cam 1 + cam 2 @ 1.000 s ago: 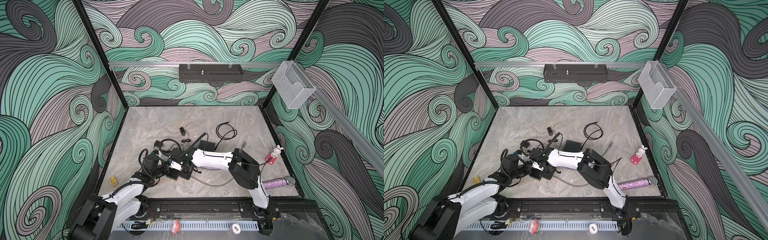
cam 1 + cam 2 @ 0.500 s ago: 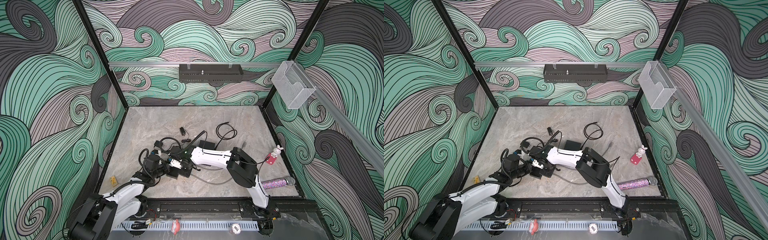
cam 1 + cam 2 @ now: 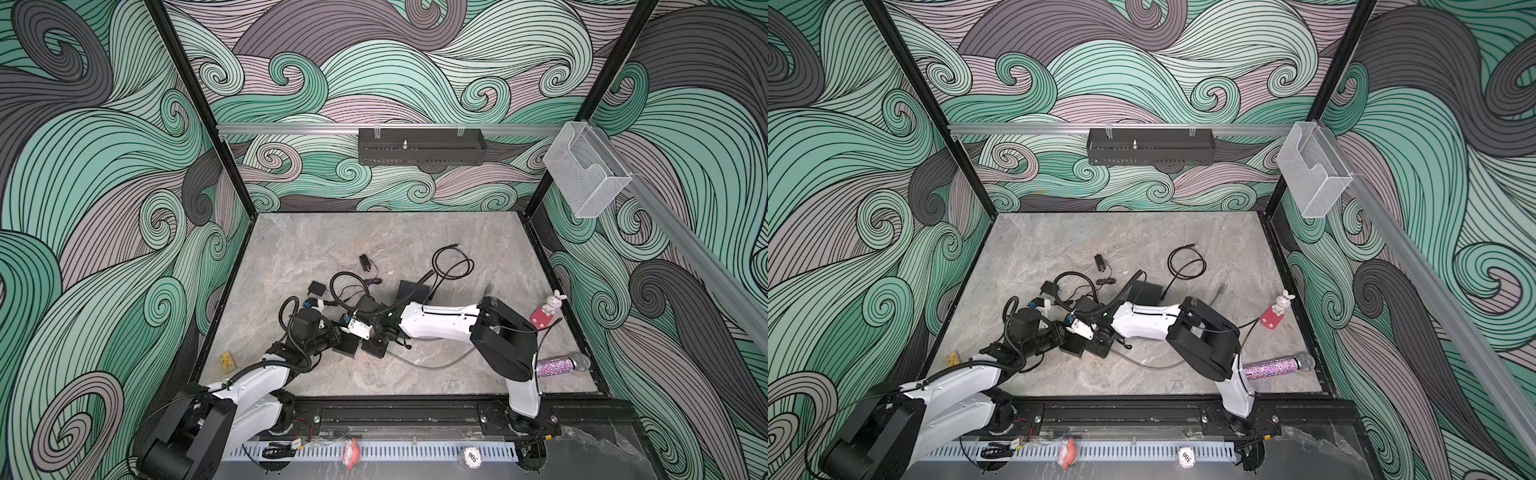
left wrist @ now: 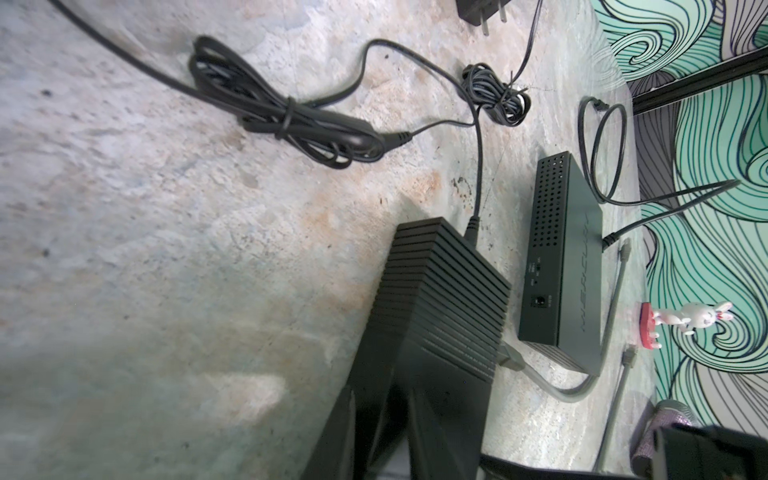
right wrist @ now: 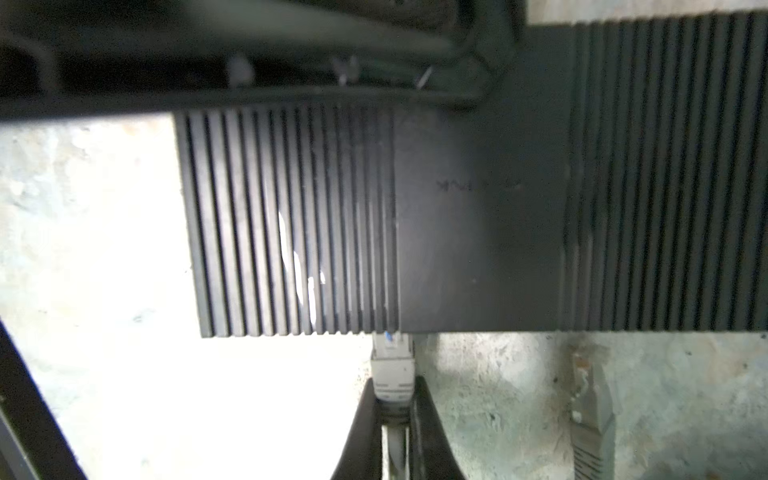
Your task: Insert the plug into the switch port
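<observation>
In the left wrist view, my left gripper (image 4: 388, 386) is shut on one end of a black ribbed switch (image 4: 449, 291) that lies low over the table. In the right wrist view, my right gripper (image 5: 392, 390) is shut on a grey plug (image 5: 392, 365). The plug's tip meets the side edge of the switch (image 5: 478, 228). How deep it sits in the port is hidden. In both top views the left gripper (image 3: 338, 338) (image 3: 1061, 338) and right gripper (image 3: 377, 337) (image 3: 1102, 338) meet at the switch (image 3: 348, 345) (image 3: 1073, 345) near the front left. The plug's grey cable (image 3: 432, 365) trails right.
A second black switch (image 4: 561, 270) (image 3: 411, 293) lies just behind. Bundled black cords (image 4: 291, 120), a power adapter (image 3: 365, 262) and a cable loop (image 3: 451, 264) lie further back. A bunny figurine (image 3: 548, 309) and a glitter microphone (image 3: 561, 365) are at the right, a yellow tag (image 3: 227, 360) at the left.
The right arm has shifted slightly beside the switch. Both grippers keep their holds and the switch has barely moved.
</observation>
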Robot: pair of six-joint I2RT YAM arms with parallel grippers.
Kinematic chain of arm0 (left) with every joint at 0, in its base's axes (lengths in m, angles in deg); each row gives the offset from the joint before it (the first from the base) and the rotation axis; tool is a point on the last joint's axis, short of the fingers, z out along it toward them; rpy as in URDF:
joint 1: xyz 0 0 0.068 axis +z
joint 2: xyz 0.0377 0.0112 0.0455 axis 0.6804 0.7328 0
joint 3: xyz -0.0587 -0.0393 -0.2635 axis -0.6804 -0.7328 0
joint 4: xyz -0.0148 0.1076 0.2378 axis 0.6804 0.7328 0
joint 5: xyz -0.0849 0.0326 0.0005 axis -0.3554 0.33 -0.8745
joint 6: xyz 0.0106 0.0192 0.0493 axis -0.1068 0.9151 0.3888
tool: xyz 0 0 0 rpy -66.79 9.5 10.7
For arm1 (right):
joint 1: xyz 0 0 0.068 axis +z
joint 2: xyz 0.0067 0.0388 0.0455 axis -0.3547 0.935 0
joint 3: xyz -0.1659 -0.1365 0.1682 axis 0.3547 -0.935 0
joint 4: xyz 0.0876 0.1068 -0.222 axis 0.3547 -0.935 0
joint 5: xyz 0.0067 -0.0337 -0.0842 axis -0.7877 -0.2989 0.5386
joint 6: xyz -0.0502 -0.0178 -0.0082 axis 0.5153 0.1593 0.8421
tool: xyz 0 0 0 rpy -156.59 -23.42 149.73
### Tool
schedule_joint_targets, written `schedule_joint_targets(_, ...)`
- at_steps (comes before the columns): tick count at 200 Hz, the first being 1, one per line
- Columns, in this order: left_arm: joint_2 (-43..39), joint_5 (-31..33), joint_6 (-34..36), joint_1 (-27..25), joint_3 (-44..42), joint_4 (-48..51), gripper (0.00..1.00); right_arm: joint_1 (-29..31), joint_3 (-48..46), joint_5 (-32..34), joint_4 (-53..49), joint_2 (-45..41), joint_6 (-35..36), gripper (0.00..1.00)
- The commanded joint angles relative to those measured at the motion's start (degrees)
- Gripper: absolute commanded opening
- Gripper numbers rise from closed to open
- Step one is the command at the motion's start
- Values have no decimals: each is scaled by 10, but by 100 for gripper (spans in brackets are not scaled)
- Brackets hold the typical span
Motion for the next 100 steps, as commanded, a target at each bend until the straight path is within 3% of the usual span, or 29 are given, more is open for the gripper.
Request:
schedule_joint_targets(1, 28, -208, 5, -55, -4, 86, 21, 4, 46, -42, 332, 18, 30, 0)
schedule_joint_targets(100, 62, -213, -1, -81, -3, 51, 20, 0, 103, -23, 344, 39, 21, 0)
